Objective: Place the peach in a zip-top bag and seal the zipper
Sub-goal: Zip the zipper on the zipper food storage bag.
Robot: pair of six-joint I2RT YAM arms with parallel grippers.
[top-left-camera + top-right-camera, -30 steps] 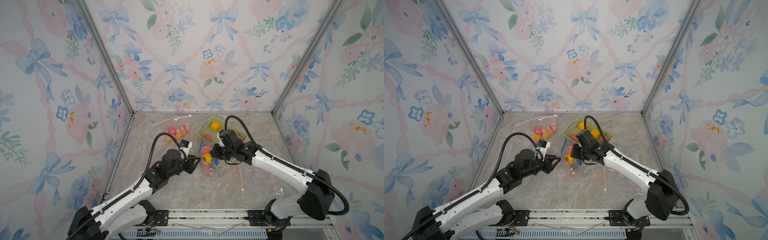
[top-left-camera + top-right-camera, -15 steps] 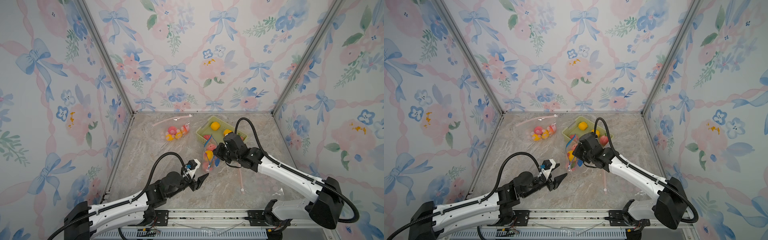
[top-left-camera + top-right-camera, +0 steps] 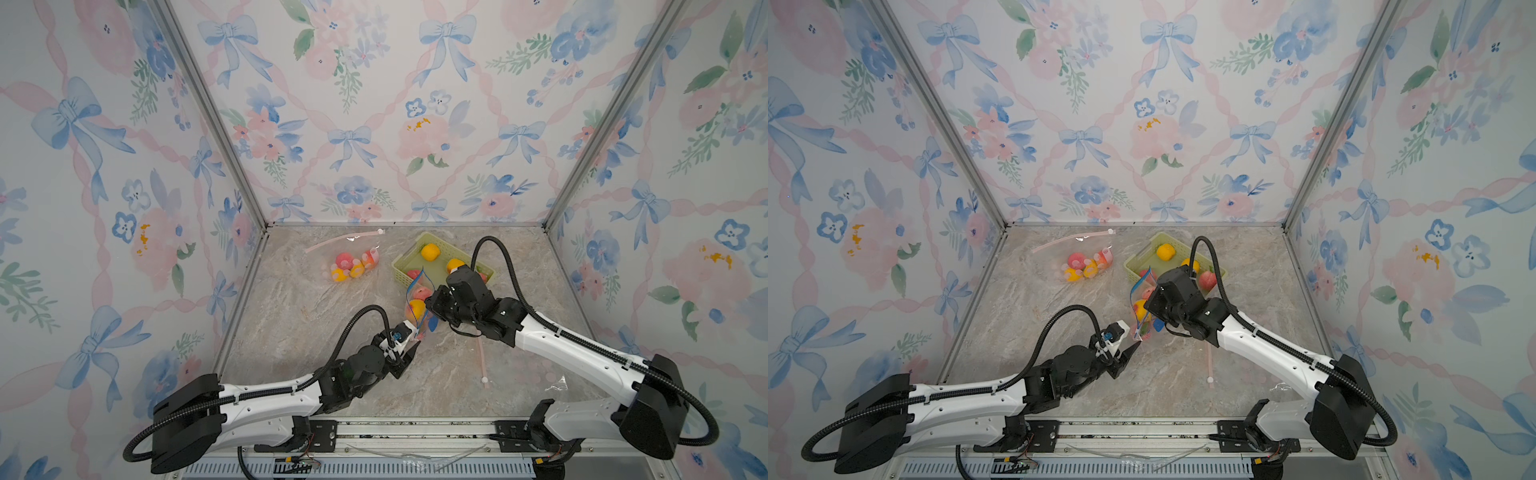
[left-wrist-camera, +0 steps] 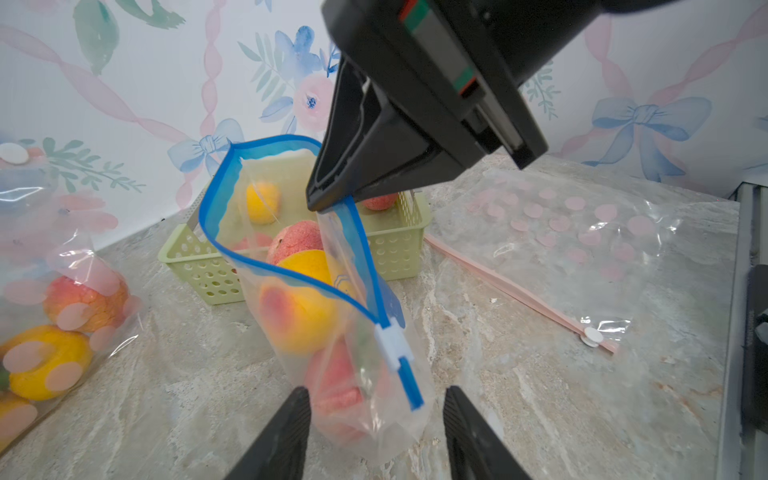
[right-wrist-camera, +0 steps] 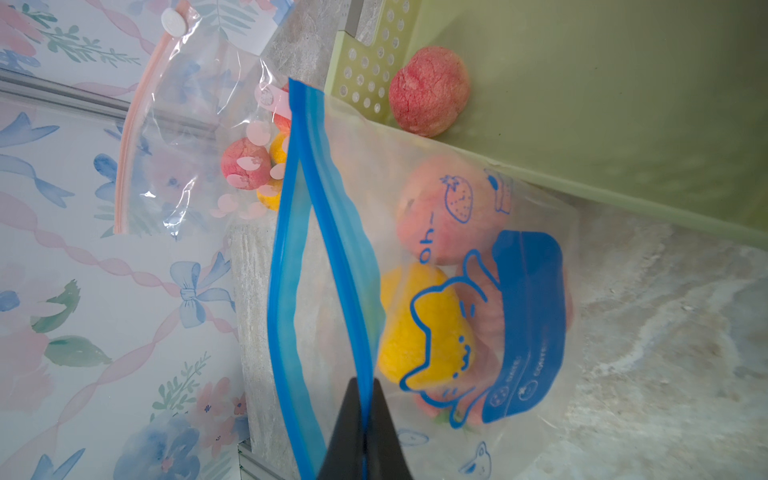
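A clear zip-top bag (image 3: 417,311) with a blue zipper rim hangs upright, its mouth gaping. My right gripper (image 5: 365,384) is shut on one side of the blue rim (image 5: 316,208). A yellow-orange peach (image 4: 299,307) sits inside the bag, with pink fruit above and below it. The white slider (image 4: 392,340) sits at the near end of the zipper. My left gripper (image 4: 376,392) is open, its fingers either side of the bag's lower corner just below the slider. In both top views the two grippers (image 3: 409,349) (image 3: 1152,305) meet at the bag (image 3: 1142,316).
A green basket (image 3: 401,259) with loose fruit stands just behind the bag. A pink-dotted bag of fruit (image 3: 351,264) lies further back. Another flat pink-dotted bag (image 4: 582,232) lies at the front right, its pink zipper strip (image 3: 482,357) beside my right arm.
My left arm pulled back from the bag toward the front edge and now points at its lower corner. My right gripper stayed nearly in place, still holding the rim.
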